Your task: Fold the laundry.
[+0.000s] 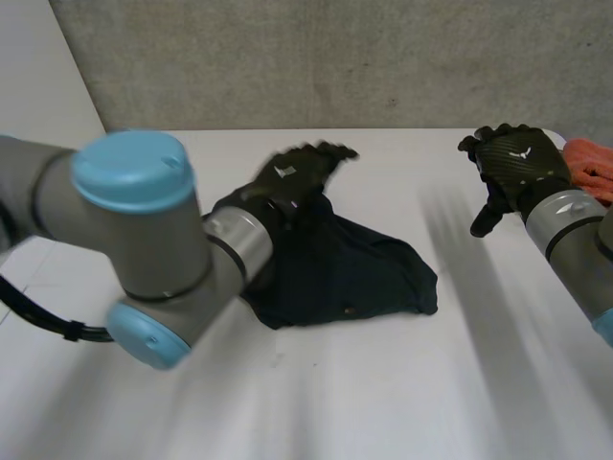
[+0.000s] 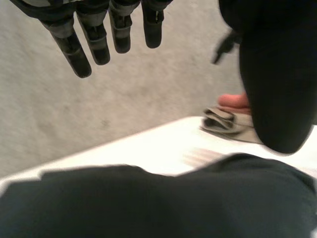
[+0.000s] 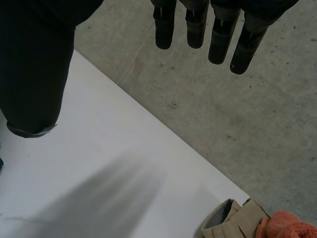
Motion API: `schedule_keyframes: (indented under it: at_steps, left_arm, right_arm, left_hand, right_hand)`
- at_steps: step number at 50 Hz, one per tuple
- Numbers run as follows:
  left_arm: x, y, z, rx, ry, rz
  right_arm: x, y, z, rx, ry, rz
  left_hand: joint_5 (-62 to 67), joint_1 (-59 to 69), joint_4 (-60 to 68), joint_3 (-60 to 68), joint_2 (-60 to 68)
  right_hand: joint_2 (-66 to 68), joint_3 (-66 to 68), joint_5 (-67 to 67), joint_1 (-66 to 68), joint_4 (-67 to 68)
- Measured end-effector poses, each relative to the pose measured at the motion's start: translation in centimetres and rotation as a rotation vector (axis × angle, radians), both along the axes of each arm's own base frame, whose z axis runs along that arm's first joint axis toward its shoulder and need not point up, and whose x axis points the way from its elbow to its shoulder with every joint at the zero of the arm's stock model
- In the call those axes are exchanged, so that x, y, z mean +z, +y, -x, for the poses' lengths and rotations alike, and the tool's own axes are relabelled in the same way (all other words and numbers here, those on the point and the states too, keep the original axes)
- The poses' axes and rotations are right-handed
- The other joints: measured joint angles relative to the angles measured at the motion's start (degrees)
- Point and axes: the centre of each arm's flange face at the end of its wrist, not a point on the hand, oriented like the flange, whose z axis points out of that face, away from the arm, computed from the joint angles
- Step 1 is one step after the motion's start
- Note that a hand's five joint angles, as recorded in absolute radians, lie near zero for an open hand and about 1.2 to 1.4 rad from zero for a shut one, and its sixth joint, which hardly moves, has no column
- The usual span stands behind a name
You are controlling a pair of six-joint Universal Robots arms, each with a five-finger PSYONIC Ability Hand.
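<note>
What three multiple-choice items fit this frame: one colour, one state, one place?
1. Colour of the crumpled cloth garment on the white table?
A) red B) dark navy C) yellow
2. State of the left hand over it?
A) shut on the garment B) open C) curled shut on nothing
3. Where is the fuzzy orange cloth?
A) under the left hand B) on the garment C) beside the right hand

Key: 1B, it reads near-black against the white; 2B, the left wrist view shows straight fingers holding nothing; 3C, the orange lies just past the right hand.
</note>
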Motion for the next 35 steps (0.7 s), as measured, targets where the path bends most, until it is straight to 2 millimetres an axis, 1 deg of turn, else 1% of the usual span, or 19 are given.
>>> schedule_keyframes:
  at_steps: [1,3,4,5,7,8,11,13,15,17,19,20,24,26,28,29,32,34,35]
  left_arm:
    - [0.6,-0.5,-0.5,0.015,0.004,0.016]
    - [0.6,-0.5,-0.5,0.015,0.004,0.016]
    - [2.5,-2.8,-2.7,0.084,-0.002,0.082]
    - [2.8,-3.2,-3.1,0.097,-0.007,0.096]
    - [3.6,-4.9,-4.8,0.142,-0.045,0.147]
    - [3.8,-6.0,-5.9,0.164,-0.082,0.183]
    - [3.5,-7.5,-7.3,0.175,-0.166,0.233]
    - [2.7,-8.3,-7.9,0.157,-0.232,0.252]
    - [1.9,-8.7,-8.1,0.131,-0.281,0.260]
    - [0.1,-9.1,-8.1,0.066,-0.359,0.261]
    - [-0.7,-9.2,-8.0,0.037,-0.384,0.258]
    - [-1.5,-9.2,-7.8,0.006,-0.404,0.252]
    - [-3.2,-9.3,-7.4,-0.043,-0.431,0.237]
    - [-4.4,-9.5,-6.9,-0.071,-0.443,0.231]
    - [-5.0,-9.7,-6.6,-0.083,-0.449,0.231]
    - [-5.3,-9.8,-6.3,-0.091,-0.453,0.234]
    - [-5.8,-10.1,-5.9,-0.102,-0.458,0.243]
    - [-6.4,-10.3,-5.2,-0.116,-0.463,0.257]
    - [-6.4,-10.4,-5.1,-0.118,-0.463,0.259]
  right_arm:
    - [0.1,0.0,0.0,0.000,0.000,-0.001]
    - [0.1,0.0,0.0,0.000,0.000,-0.001]
    - [1.0,0.6,0.2,-0.001,-0.001,-0.046]
    - [1.0,0.7,0.2,-0.001,-0.002,-0.056]
    - [1.2,1.2,0.3,-0.003,-0.015,-0.113]
    - [1.1,1.7,0.4,-0.005,-0.040,-0.170]
    - [0.8,2.4,0.4,-0.011,-0.100,-0.270]
    - [0.3,2.9,0.4,-0.017,-0.155,-0.341]
    - [-0.2,3.3,0.4,-0.024,-0.203,-0.397]
    - [-1.3,3.8,0.4,-0.033,-0.280,-0.479]
    - [-1.9,3.9,0.4,-0.036,-0.312,-0.512]
    - [-2.7,4.0,0.3,-0.039,-0.336,-0.538]
    - [-4.5,3.8,0.1,-0.045,-0.367,-0.578]
    - [-6.0,3.6,0.0,-0.053,-0.373,-0.602]
    - [-6.9,3.4,-0.1,-0.060,-0.372,-0.613]
    - [-7.7,3.3,-0.1,-0.068,-0.369,-0.625]
    - [-8.7,3.0,-0.3,-0.077,-0.365,-0.636]
    - [-9.8,2.8,-0.7,-0.080,-0.362,-0.641]
    - [-9.9,2.8,-0.8,-0.079,-0.362,-0.640]
  left_hand:
    - [0.0,0.0,0.0,0.0,0.0]
    - [0.0,0.0,0.0,0.0,0.0]
    - [0.0,0.0,0.0,0.0,0.0]
    - [0.0,0.0,0.0,0.0,0.0]
    - [0.0,0.0,0.0,0.0,0.0]
    - [0.0,0.0,0.0,0.0,0.0]
    - [0.0,0.0,0.0,0.0,0.0]
    - [0.0,0.0,0.0,0.0,0.0]
    - [0.0,0.0,0.0,0.0,0.0]
    - [0.0,0.0,0.0,0.0,0.0]
    - [0.0,0.0,0.0,0.0,0.0]
    - [0.0,0.0,0.0,0.0,0.0]
    - [0.0,0.0,0.0,0.0,0.0]
    - [0.0,0.0,0.0,0.0,0.0]
    - [0.0,0.0,0.0,0.0,0.0]
    - [0.1,0.5,0.2,0.2,0.3]
    - [1.5,3.2,2.3,1.7,2.4]
    - [7.6,10.1,8.5,7.8,8.4]
    - [11.5,14.5,12.5,11.7,12.4]
  right_hand:
    - [0.0,0.0,0.0,0.0,0.0]
    - [0.0,0.0,0.0,0.0,0.0]
    - [0.0,0.0,0.0,0.0,0.0]
    - [0.0,0.0,0.0,0.0,0.0]
    - [0.0,0.0,0.0,0.0,0.0]
    - [0.0,0.0,0.0,0.0,0.0]
    - [0.0,0.0,0.0,0.0,0.0]
    - [0.0,0.0,0.0,0.0,0.0]
    - [0.0,0.0,0.0,0.0,0.0]
    - [0.0,0.0,0.0,0.0,0.0]
    - [0.0,0.0,0.0,0.0,0.0]
    - [0.0,0.0,0.0,0.0,0.0]
    - [0.0,0.0,0.0,0.0,0.0]
    - [0.0,0.0,0.0,0.0,0.0]
    - [0.0,0.0,0.0,0.0,0.0]
    - [0.0,0.0,0.0,0.0,0.0]
    - [0.0,0.0,0.0,0.0,0.0]
    - [0.7,0.4,0.3,0.5,0.3]
    - [0.7,0.4,0.3,0.5,0.3]
